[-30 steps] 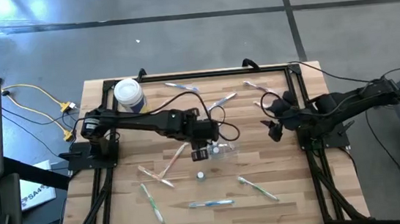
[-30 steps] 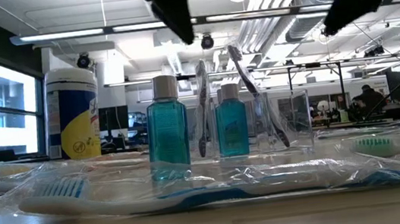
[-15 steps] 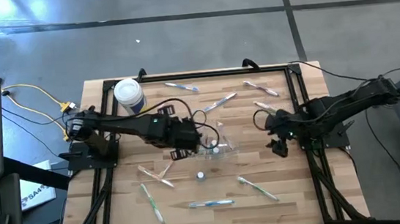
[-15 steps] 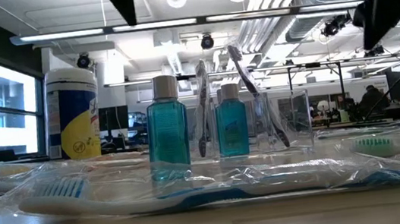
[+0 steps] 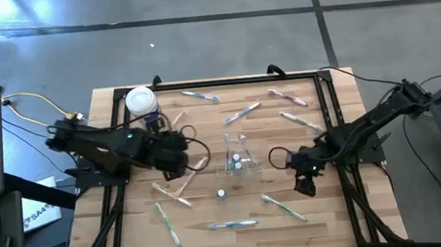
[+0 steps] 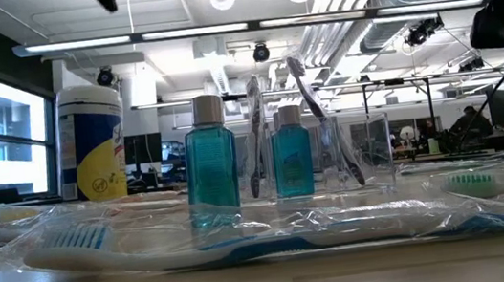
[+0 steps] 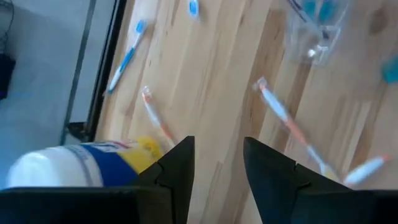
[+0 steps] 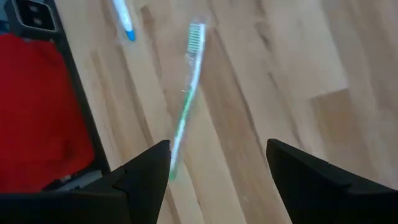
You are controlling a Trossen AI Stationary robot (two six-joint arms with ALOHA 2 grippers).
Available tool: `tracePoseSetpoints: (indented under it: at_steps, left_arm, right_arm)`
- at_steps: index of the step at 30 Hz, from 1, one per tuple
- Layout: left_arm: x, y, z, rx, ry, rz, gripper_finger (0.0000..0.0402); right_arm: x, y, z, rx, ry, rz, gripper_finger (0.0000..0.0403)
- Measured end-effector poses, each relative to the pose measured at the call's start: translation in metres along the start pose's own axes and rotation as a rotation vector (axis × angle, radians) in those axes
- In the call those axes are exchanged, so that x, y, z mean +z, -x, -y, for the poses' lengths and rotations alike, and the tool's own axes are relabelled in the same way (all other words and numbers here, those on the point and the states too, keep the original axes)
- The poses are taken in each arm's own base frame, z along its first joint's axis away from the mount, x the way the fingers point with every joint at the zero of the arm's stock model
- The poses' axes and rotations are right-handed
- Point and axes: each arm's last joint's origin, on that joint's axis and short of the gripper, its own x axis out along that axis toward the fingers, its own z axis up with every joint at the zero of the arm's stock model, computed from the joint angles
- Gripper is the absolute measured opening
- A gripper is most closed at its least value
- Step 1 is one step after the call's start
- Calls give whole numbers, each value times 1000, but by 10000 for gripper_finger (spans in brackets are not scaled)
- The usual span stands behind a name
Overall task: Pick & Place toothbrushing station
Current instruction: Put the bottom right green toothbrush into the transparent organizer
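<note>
Wooden worktop (image 5: 134,237) carries everything, with a black frame along its edges.

Left arm lies across the left side of the worktop. Left gripper (image 5: 181,151) hangs just left of centre; its wrist view shows two dark fingers (image 7: 176,177) with a bare gap between them: released, gripping nothing. Bare wood and a pink-and-white toothbrush (image 7: 289,124) lie beyond the fingers.

Right arm reaches in from the right edge. Right gripper (image 5: 305,178) sits low over the right half, toward the near edge. Jaws spread wide and empty. A green toothbrush (image 8: 186,93) in clear wrap lies on the wood directly beyond the fingers, not touched.

White-lidded canister (image 5: 142,104) with yellow label stands at the far left corner, clear of both arms.

Clear cup (image 5: 237,153) stands at mid-worktop, between the two grippers and apart from both. Low view: two toothbrushes upright in it, bristle ends up, and two small blue-filled tubes (image 6: 211,165) with white caps standing in front of or inside the cup; cannot tell which.

One white cap or small tube (image 5: 222,194) on the wood just nearside of the cup.

Loose toothbrushes scattered: several along the far edge, crossed ones left of centre, a green one (image 5: 168,223) near the near left corner, a blue-handled toothbrush (image 5: 232,224) at the near edge, and a green one (image 5: 284,207) nearside right.
</note>
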Motion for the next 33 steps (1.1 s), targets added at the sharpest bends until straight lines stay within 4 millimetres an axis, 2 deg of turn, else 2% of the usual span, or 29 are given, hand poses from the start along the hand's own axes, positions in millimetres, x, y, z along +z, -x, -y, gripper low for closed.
tracePoseSetpoints:
  at_steps: [4, 7, 12, 16, 20, 24, 33]
  left_arm:
    - [-29, -17, -3, -107, 77, 87, 135]
    - [-46, -35, 2, -213, 125, 149, 135]
    - [-64, -64, 16, -337, 132, 245, 135]
    - [-71, -81, 25, -391, 119, 248, 135]
    - [-75, -89, 30, -423, 124, 257, 136]
    - [-76, -92, 32, -431, 128, 266, 136]
    - [-78, -87, 39, -471, 109, 283, 136]
  right_arm:
    - [3, -12, -8, 11, 24, 20, 258]
    - [6, -21, -16, 43, 126, 59, 259]
    - [13, -36, -22, 40, 158, 98, 258]
    - [14, -51, -19, -27, 172, 85, 258]
    - [18, -68, -17, -94, 199, 112, 258]
    - [21, -86, -21, -49, 243, 92, 258]
    - [6, -115, -27, -126, 241, 84, 258]
